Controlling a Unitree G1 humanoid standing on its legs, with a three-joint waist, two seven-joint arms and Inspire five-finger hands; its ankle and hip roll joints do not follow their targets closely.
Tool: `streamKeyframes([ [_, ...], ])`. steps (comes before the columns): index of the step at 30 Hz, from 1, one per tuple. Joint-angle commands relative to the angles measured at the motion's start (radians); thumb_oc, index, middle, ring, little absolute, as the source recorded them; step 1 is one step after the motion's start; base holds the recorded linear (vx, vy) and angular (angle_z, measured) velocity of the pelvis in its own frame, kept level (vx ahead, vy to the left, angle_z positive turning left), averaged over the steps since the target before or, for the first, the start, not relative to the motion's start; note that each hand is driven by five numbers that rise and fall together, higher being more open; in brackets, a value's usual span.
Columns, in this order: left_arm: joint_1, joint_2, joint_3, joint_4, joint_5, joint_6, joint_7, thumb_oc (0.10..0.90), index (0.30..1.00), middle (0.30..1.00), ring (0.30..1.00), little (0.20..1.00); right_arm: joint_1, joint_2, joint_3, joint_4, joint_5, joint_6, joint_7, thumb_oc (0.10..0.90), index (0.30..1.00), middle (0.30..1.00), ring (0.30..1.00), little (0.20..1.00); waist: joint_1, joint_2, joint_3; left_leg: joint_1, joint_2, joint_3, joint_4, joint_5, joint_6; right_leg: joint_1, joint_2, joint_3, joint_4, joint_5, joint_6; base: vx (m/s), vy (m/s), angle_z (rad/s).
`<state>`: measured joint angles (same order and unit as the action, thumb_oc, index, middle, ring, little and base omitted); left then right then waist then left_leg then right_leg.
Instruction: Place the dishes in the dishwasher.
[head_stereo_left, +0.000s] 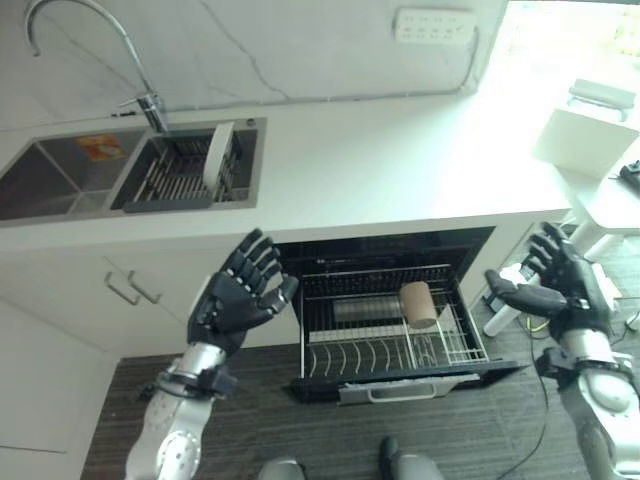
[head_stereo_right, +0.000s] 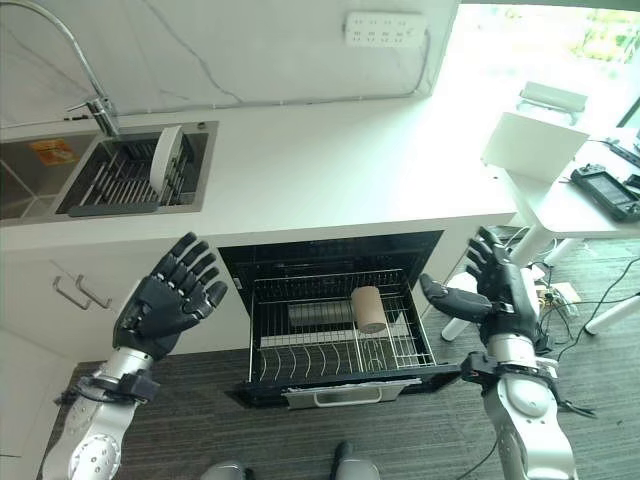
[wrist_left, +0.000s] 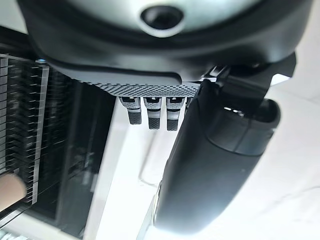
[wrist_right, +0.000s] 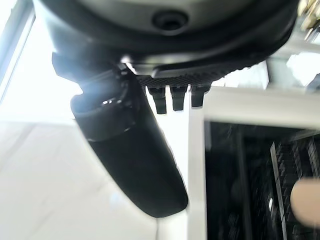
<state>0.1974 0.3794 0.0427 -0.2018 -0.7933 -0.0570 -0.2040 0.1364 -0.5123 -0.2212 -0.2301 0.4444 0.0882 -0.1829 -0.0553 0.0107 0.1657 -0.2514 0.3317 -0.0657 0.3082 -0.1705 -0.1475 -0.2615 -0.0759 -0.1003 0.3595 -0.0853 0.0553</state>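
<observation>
A white plate (head_stereo_left: 217, 155) stands on edge in the dark rack (head_stereo_left: 180, 175) inside the sink's right basin. Below the counter the dishwasher (head_stereo_left: 385, 250) is open, its wire rack (head_stereo_left: 390, 345) pulled out. A tan cup (head_stereo_left: 418, 304) lies on its side in that rack. My left hand (head_stereo_left: 238, 296) is raised in front of the cabinet, left of the rack, fingers spread and holding nothing. My right hand (head_stereo_left: 555, 282) hangs right of the rack, also open and empty.
A curved tap (head_stereo_left: 90, 50) rises behind the steel sink (head_stereo_left: 60, 175). The white counter (head_stereo_left: 400, 170) carries a wall socket strip (head_stereo_left: 433, 25) above it. A white desk (head_stereo_right: 560, 200) with a dark device (head_stereo_right: 610, 190) stands at the right. Cabinet handles (head_stereo_left: 130, 290) sit near my left hand.
</observation>
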Motion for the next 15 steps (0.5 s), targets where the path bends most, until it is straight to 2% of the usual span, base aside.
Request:
streamKeyframes([
  [1,-0.063,0.035,0.049,-0.175,-0.061,-0.155,-0.005,0.800,0.900,0.900,0.900,0.900,-0.159,-0.098,-0.051,-0.165,0.029,-0.095,0.029,0.800,0.900,0.900,0.900,0.900,0.022,-0.007,-0.038,0.031,-0.047,-0.023,-0.008,0.137,-0.017,0.073,-0.117,0.125,-0.060,-0.002,0.081,0.13,0.577,-1.07],
  [3,-0.066,0.043,0.065,-0.176,-0.062,-0.144,-0.022,0.800,0.900,0.900,0.900,0.900,-0.165,-0.103,-0.059,-0.177,0.032,-0.088,0.018,0.800,0.900,0.900,0.900,0.900,0.015,-0.001,-0.041,0.047,-0.053,0.017,-0.008,0.114,-0.019,0.064,-0.162,0.138,-0.060,0.013,0.116,0.10,0.553,-1.13],
  [4,-0.073,0.055,0.074,-0.174,-0.067,-0.131,-0.040,0.800,0.900,0.900,0.900,0.900,-0.152,-0.097,-0.067,-0.186,0.031,-0.094,0.009,0.800,0.900,0.900,0.900,0.900,0.010,-0.006,-0.040,0.060,-0.064,0.047,-0.008,0.108,-0.015,0.065,-0.193,0.143,-0.060,0.026,0.139,0.11,0.554,-0.80],
  [5,-0.081,0.063,0.077,-0.171,-0.076,-0.115,-0.052,0.800,0.900,0.900,0.900,0.900,-0.134,-0.085,-0.071,-0.196,0.032,-0.107,0.000,0.800,0.900,0.900,0.900,0.900,0.008,-0.011,-0.038,0.071,-0.089,0.059,-0.008,0.100,-0.005,0.065,-0.217,0.149,-0.060,0.042,0.147,0.14,0.637,-0.61],
  [6,-0.082,0.071,0.088,-0.167,-0.085,-0.089,-0.082,0.800,0.900,0.900,0.900,0.900,-0.083,-0.057,-0.090,-0.213,0.042,-0.128,0.003,0.800,0.900,0.900,0.900,0.900,0.007,-0.019,-0.037,0.081,-0.135,0.072,-0.008,0.088,0.015,0.069,-0.256,0.151,-0.060,0.088,0.146,0.13,0.588,-0.37],
  [8,-0.081,0.078,0.094,-0.171,-0.079,-0.067,-0.105,0.800,0.900,0.900,0.900,0.900,-0.037,-0.008,-0.091,-0.228,0.038,-0.140,0.021,0.800,0.900,0.900,0.900,0.900,0.015,-0.030,-0.039,0.089,-0.189,0.107,-0.008,0.069,0.049,0.056,-0.318,0.108,-0.060,0.219,0.149,0.08,0.555,0.00],
  [9,-0.077,0.081,0.105,-0.175,-0.065,-0.066,-0.111,0.800,0.900,0.900,0.900,0.900,-0.035,0.011,-0.071,-0.227,0.014,-0.143,0.036,0.800,0.900,0.900,0.900,0.900,0.034,-0.025,-0.044,0.091,-0.203,0.148,-0.008,0.060,0.069,0.066,-0.340,0.029,-0.060,0.259,0.149,0.02,0.424,0.15],
  [10,-0.075,0.084,0.108,-0.178,-0.059,-0.065,-0.113,0.800,0.900,0.900,0.900,0.900,-0.037,0.016,-0.062,-0.224,0.001,-0.142,0.037,0.800,0.900,0.900,0.900,0.900,0.039,-0.023,-0.045,0.093,-0.208,0.159,-0.008,0.054,0.075,0.072,-0.344,0.004,-0.060,0.266,0.149,-0.01,0.430,-0.49],
  [11,-0.076,0.087,0.108,-0.186,-0.045,-0.064,-0.104,0.800,0.900,0.900,0.900,0.900,-0.054,0.022,-0.040,-0.220,-0.023,-0.135,0.033,0.800,0.900,0.900,0.900,0.900,0.052,-0.019,-0.051,0.093,-0.214,0.182,-0.008,0.045,0.085,0.083,-0.337,-0.051,-0.060,0.298,0.151,0.01,0.383,-0.81],
  [13,-0.090,0.099,0.097,-0.183,-0.038,-0.061,-0.096,0.800,0.900,0.900,0.900,0.900,-0.073,0.017,-0.012,-0.206,-0.037,-0.133,0.003,0.800,0.900,0.900,0.900,0.900,0.055,-0.009,-0.058,0.092,-0.225,0.189,-0.008,0.036,0.101,0.102,-0.259,-0.087,-0.060,0.235,0.128,0.04,0.344,-0.66],
  [14,-0.112,0.108,0.081,-0.171,-0.040,-0.055,-0.094,0.800,0.900,0.900,0.900,0.900,-0.084,0.005,-0.005,-0.193,-0.031,-0.131,-0.027,0.800,0.900,0.900,0.900,0.900,0.051,-0.006,-0.067,0.088,-0.250,0.169,-0.008,0.031,0.121,0.118,-0.160,-0.093,-0.060,0.158,0.096,0.11,0.243,-0.20],
  [15,-0.120,0.110,0.072,-0.164,-0.040,-0.058,-0.093,0.800,0.900,0.900,0.900,0.900,-0.086,0.002,-0.002,-0.183,-0.031,-0.135,-0.036,0.800,0.900,0.900,0.900,0.900,0.044,-0.007,-0.071,0.092,-0.265,0.156,-0.008,0.025,0.131,0.127,-0.100,-0.082,-0.060,0.116,0.084,0.09,0.215,0.05],
])
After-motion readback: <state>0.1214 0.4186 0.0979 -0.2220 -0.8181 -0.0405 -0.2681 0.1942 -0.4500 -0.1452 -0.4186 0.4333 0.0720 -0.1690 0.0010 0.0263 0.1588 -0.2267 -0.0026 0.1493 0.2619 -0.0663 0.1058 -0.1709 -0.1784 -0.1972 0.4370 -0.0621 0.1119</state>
